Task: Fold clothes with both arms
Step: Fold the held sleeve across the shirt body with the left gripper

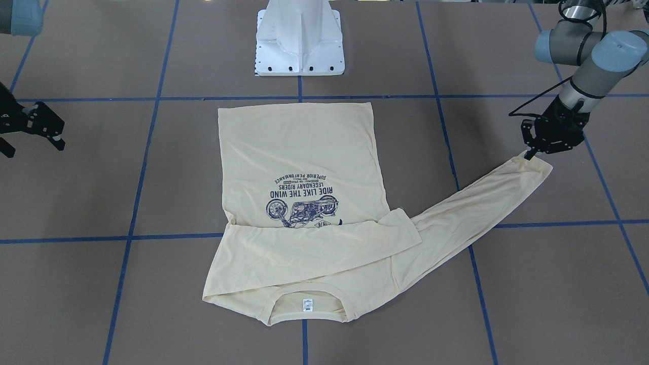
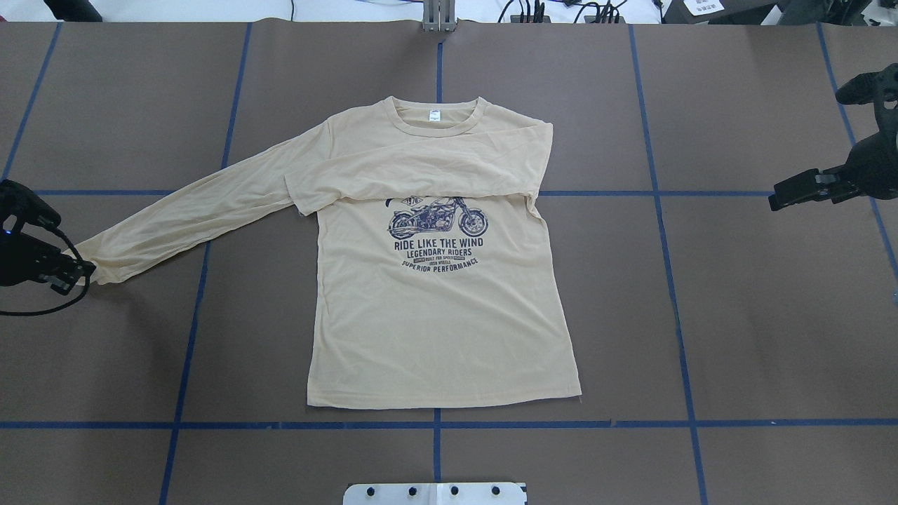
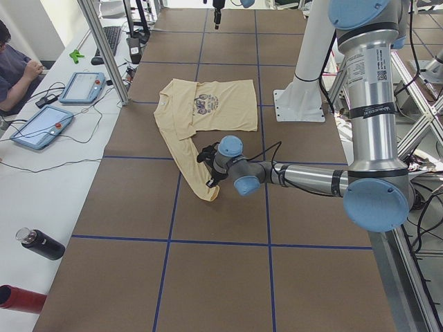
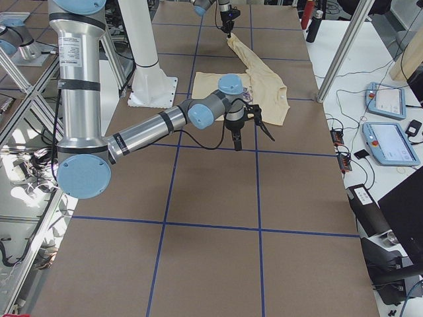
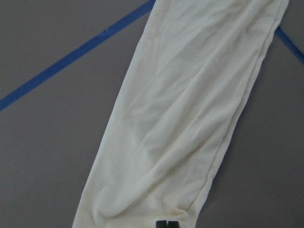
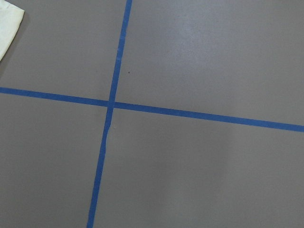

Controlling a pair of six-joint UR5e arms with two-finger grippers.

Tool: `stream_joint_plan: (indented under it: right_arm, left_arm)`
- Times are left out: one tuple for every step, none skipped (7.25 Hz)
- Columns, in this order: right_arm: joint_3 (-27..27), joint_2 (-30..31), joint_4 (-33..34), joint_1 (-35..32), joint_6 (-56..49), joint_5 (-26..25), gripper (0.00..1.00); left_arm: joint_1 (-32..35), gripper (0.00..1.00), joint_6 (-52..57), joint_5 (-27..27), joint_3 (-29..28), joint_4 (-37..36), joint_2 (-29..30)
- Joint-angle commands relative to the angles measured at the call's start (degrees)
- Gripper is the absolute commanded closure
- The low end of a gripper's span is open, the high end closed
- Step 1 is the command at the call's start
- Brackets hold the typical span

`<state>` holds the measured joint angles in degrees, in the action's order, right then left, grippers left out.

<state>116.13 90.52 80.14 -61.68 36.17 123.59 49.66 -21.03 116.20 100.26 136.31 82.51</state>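
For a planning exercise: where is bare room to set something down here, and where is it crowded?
Free: the table between the T-shirt body and the right end effector; left of the body, on the robot's side of the outstretched sleeve. Crowded: around the left end effector gripping the cuff.

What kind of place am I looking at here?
Most likely a robotics lab: the left arm holds a shirt by its sleeve on a brown table gridded with blue tape, beside a side bench with a control tablet.
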Motion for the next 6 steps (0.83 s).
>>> stream_joint_plan:
  right_arm:
    - [0.1,-0.2,0.0,0.0,0.0,0.0,0.01]
    - [0.1,-0.3,-0.1,0.0,0.6,0.0,0.01]
    - [0.1,-0.6,-0.1,0.0,1.1,0.1,0.01]
    - [0.2,-0.6,-0.1,0.0,1.1,0.0,0.01]
    - [0.2,-0.6,-0.1,0.0,1.1,0.1,0.01]
    - [0.2,-0.6,-0.1,0.0,1.1,0.1,0.01]
  left_arm:
    - [0.4,1.0,0.0,-0.1,9.1,-27.9,13.9]
    - [0.3,1.0,-0.1,-0.2,10.7,-42.0,24.3]
    - [0.2,1.0,-0.8,0.0,10.5,-51.7,32.9]
    - [-0.2,1.0,-1.8,0.3,9.5,-57.7,39.4]
    - [-0.7,1.0,-5.5,0.5,6.5,-60.2,45.7]
    - [-1.0,1.0,-7.3,2.0,1.1,-60.3,51.8]
